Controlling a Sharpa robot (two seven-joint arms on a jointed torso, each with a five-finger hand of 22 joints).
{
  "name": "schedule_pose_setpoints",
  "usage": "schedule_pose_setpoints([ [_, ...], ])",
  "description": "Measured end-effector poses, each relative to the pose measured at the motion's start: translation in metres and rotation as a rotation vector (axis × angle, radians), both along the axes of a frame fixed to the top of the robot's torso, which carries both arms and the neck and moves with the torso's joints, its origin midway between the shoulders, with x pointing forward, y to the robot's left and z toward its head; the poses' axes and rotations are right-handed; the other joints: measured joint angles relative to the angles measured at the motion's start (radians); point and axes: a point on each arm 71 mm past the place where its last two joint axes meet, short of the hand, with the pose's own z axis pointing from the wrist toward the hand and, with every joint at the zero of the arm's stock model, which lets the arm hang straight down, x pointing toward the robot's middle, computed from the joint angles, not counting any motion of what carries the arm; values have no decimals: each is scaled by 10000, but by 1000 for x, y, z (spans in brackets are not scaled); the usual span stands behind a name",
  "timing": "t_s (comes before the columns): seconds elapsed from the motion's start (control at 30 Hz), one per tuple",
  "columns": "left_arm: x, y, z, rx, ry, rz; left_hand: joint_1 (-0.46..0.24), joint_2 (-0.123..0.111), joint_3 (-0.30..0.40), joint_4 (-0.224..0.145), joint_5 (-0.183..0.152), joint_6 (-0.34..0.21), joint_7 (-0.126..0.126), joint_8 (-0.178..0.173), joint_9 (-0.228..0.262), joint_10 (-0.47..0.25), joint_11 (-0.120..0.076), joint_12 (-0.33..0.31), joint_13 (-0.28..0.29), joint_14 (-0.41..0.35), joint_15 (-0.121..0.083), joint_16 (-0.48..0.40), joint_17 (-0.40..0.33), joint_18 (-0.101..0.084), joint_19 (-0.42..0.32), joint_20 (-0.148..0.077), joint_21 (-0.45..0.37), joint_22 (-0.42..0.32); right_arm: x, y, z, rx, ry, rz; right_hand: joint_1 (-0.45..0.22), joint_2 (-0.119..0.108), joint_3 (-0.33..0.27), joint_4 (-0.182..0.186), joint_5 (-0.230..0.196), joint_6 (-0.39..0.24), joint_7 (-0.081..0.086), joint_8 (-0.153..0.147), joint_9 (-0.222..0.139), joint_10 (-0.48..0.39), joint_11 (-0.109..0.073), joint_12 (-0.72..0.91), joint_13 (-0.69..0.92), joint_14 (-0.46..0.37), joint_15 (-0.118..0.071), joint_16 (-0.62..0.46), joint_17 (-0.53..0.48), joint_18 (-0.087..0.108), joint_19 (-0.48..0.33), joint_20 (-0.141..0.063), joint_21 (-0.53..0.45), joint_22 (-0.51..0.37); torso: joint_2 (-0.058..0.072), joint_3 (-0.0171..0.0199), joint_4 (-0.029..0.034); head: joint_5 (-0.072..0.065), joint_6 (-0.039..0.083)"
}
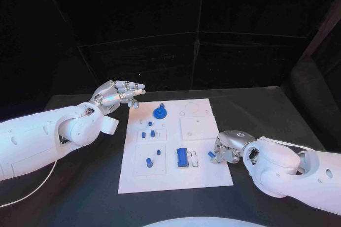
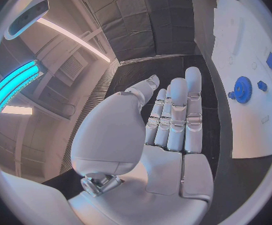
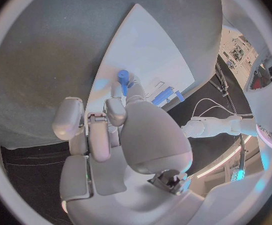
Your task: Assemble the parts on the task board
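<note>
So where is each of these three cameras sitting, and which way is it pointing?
Head view: on the robot's head, looking down at the table and board; both arms and robot hands show.
Left wrist view: behind the left robot hand, raised beside the board, fingers straight, holding nothing.
Right wrist view: behind the right robot hand, over the board's edge, holding a blue part.
All three share the board; head and left wrist views share the blue gear.

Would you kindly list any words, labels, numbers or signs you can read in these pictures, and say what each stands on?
None can be read.
The task board bears no readable print.
Dark lettering runs along the robot's white body at the rim of the right wrist view, too small and bent to read.
</note>
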Motion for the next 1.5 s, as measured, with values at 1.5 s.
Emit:
schedule_pose_setpoints([
  [1.5,-1,0,0,6,62,-43,-38,38,1,0,0,-36,-36,39,0,0,0,0,-3,1,1,0,-10,1,0,0,0,-8,-19,19,5,2924,614,-1243,-60,-335,2046,257,1346,228,-71,-318,-2525,-8,88,683,233,0,-37,39,-3,0,74,-73,85,323,0,-7,-8,104,22],
])
